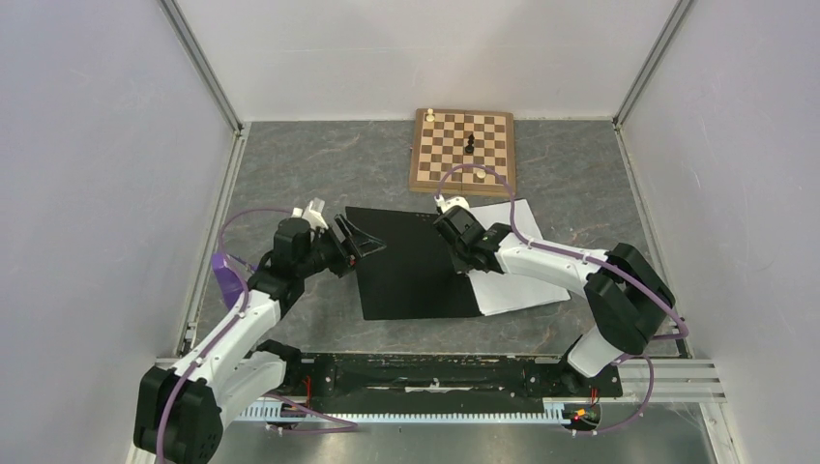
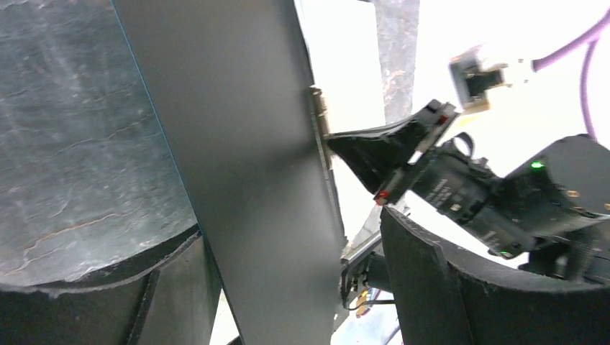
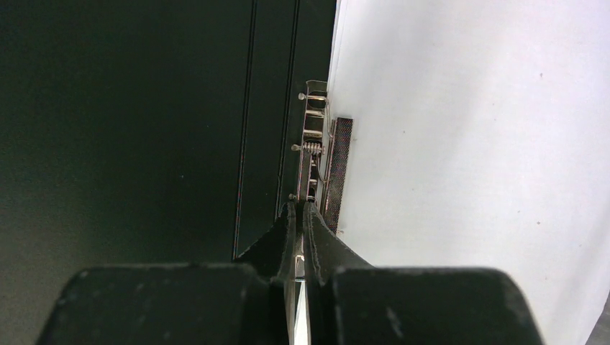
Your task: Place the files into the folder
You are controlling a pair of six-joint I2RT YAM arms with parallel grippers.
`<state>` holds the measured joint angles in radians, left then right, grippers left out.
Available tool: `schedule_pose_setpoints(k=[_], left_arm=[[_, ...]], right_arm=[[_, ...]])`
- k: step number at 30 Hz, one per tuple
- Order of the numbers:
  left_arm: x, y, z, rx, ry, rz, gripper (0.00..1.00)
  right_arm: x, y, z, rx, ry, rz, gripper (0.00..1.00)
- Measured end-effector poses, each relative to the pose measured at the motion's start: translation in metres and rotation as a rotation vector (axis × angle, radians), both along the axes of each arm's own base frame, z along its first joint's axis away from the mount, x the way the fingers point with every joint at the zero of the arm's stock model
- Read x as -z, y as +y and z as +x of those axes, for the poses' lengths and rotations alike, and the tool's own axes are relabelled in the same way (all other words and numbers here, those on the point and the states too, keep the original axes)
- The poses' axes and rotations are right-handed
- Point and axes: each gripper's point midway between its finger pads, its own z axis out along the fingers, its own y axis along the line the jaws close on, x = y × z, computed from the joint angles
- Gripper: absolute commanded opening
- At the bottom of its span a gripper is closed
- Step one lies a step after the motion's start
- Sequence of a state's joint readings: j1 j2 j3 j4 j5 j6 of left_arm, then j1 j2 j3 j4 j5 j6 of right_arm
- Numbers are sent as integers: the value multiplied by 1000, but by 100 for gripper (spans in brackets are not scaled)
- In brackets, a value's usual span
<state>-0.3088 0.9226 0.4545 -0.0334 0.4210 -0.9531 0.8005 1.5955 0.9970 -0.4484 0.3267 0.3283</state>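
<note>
The folder (image 1: 411, 266) lies open in the middle of the table, its black inside facing up. The white files (image 1: 522, 280) rest on its right half, and fill the right side of the right wrist view (image 3: 467, 144). My right gripper (image 3: 300, 215) is shut on the metal spine clip (image 3: 314, 136), which stands between the black cover (image 3: 144, 129) and the paper. My left gripper (image 2: 288, 230) is open at the folder's left edge, with the raised black cover (image 2: 244, 144) passing between its fingers (image 2: 431, 287) and a gap on each side. From above, this gripper (image 1: 366, 240) sits partway along the cover's left edge.
A wooden chessboard (image 1: 462, 150) with a few pieces lies just beyond the folder. A purple metronome (image 1: 227, 280) stands by the left wall, beside my left arm. Grey walls close in both sides and the back. A metal rail (image 1: 435, 372) runs along the near edge.
</note>
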Motion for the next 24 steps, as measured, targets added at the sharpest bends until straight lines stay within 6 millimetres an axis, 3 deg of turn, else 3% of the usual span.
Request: schedule_pose_setpoints(k=[11,24], left_arm=[[-54,-12,6,59,-75,-53,82],[-79,-13,3,73,-45,-16,83]], right_arm=[[5,26,-15,-14,19,85,0],[18,66,-26,-12,43,179,0]])
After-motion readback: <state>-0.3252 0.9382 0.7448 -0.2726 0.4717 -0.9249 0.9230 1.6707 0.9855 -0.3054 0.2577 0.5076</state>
